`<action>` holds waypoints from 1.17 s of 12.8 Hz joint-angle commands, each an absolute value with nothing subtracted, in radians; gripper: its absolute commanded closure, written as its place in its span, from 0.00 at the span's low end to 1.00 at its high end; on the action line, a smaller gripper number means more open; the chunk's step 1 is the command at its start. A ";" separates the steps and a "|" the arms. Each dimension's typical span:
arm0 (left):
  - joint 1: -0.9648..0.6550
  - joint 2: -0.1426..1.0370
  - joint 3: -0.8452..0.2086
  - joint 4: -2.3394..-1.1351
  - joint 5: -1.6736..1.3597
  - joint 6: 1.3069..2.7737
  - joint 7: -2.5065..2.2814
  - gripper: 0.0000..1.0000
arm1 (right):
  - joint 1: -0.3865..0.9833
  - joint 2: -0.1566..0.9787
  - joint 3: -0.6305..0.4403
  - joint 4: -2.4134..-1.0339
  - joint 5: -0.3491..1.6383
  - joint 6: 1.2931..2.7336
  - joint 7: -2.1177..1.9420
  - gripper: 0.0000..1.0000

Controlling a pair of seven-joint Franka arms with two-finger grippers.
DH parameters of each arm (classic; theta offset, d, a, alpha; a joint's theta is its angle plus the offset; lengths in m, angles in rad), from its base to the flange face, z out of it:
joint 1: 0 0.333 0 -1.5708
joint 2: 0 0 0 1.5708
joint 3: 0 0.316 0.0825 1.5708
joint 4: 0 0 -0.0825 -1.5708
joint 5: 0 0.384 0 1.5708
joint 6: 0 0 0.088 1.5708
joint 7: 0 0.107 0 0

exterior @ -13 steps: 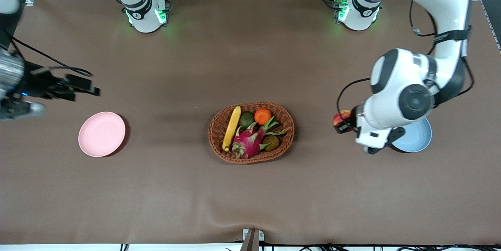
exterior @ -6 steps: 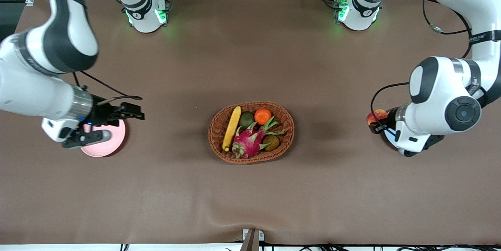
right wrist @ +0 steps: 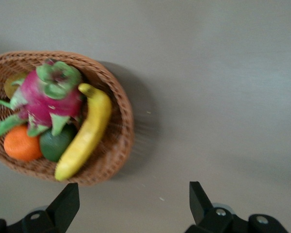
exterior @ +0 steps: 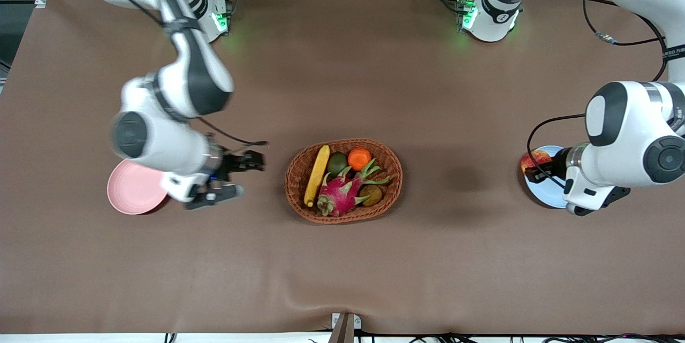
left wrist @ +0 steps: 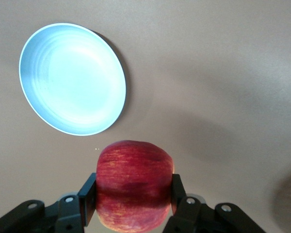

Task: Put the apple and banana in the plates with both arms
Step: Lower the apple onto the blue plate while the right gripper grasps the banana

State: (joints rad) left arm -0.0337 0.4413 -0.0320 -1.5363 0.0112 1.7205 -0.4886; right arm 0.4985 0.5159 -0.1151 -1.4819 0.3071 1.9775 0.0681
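Observation:
The red apple (exterior: 535, 160) is clamped in my left gripper (exterior: 537, 165), which hangs over the rim of the light blue plate (exterior: 542, 191) at the left arm's end of the table. In the left wrist view the apple (left wrist: 134, 182) fills the jaws of the left gripper (left wrist: 134, 195), and the blue plate (left wrist: 72, 77) lies below, empty. The yellow banana (exterior: 317, 174) lies in the wicker basket (exterior: 297, 197) at mid-table. My right gripper (exterior: 256, 162) is open with nothing in it, over bare table between the pink plate (exterior: 131, 193) and the basket. The right wrist view shows the banana (right wrist: 85, 136) ahead of the right gripper (right wrist: 133, 204).
The basket (right wrist: 122, 141) also holds a magenta dragon fruit (exterior: 340, 196), an orange (exterior: 359, 158), a green avocado (exterior: 337, 163) and a brownish fruit (exterior: 370, 194). The right arm's wrist overhangs the pink plate's edge. The arm bases stand along the table's edge farthest from the front camera.
My right arm has swung from over the pink plate toward the basket, still open. My left arm has carried the apple toward its end of the table, over the blue plate's edge.

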 commanded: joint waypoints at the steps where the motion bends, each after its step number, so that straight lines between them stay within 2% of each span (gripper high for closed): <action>1: -0.002 0.436 -0.041 -1.549 0.029 1.735 -0.440 1.00 | 0.598 0.575 -0.129 -1.470 0.307 2.048 0.194 0.00; 3: 0.024 0.436 -0.043 -1.549 0.029 1.740 -0.387 1.00 | 0.652 0.603 -0.129 -1.470 0.282 2.089 0.265 0.00; 8: 0.052 0.437 -0.041 -1.548 0.031 1.743 -0.353 1.00 | 0.741 0.664 -0.130 -1.496 0.256 2.092 0.405 0.00; 15: 0.057 0.443 -0.040 -1.548 0.031 1.750 -0.345 1.00 | 0.802 0.724 -0.130 -1.493 0.083 2.166 0.551 0.00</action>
